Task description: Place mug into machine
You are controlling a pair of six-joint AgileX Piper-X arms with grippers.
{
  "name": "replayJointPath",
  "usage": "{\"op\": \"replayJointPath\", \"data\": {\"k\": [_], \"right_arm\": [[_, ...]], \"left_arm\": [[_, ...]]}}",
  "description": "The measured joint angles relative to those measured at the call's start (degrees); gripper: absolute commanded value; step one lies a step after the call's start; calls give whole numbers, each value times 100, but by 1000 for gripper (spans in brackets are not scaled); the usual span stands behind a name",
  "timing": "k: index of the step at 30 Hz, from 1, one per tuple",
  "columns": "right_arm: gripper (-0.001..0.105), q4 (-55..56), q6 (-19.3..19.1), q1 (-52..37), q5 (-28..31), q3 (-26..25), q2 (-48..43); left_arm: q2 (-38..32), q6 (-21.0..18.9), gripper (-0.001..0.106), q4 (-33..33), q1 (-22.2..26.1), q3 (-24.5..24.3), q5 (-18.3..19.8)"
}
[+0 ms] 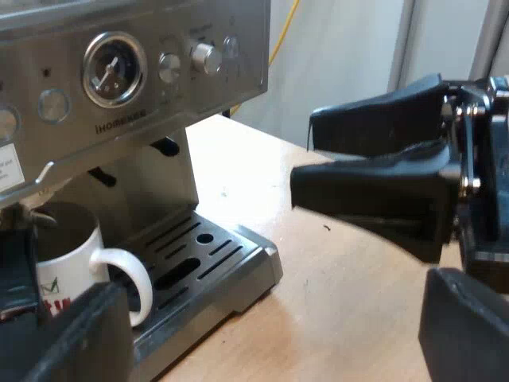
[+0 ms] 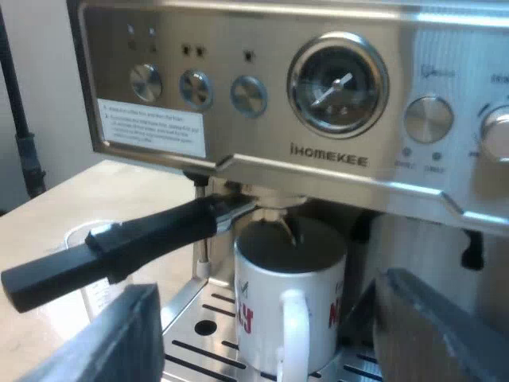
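The right tool point(image 2: 266, 318) is wide open and holds nothing. It points level at the machine point(image 2: 262, 151). The mug point(image 2: 290, 294) stands in front of it on the drip tray point(image 2: 191, 314), under the holder point(image 2: 119, 247). The left tool point(image 1: 270, 310) is open and empty too, low over the bench point(image 1: 350, 302).

A dark holder handle point(image 2: 119, 247) juts out above the wooden table point(image 2: 87, 191).

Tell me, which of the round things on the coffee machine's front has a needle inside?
The big glass-fronted dial above the brand lettering, over the mug. The smaller round buttons and knob are plain metal, with no needle.
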Motion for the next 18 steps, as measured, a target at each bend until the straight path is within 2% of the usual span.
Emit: {"op": "replayJointPath", "data": {"k": [2,6,9,13,16,18], "right_arm": [[59,114,-82,31,13,0,-153],[59,182,-627,245,13,0,-393],[59,185,-795,378,13,0,-446],[55,190,-810,412,13,0,-444],[38,190,-810,412,13,0,-444],[22,190,-816,412,13,0,-444]], "left_arm": [[-186,0,81,106,0,-60,0],[-687,0,81,206,0,-133,0],[-910,0,81,360,0,-135,-11],[-985,0,81,430,0,-135,-13],[-985,0,81,430,0,-135,-67],[-985,-15,81,430,0,-135,-81]]}}
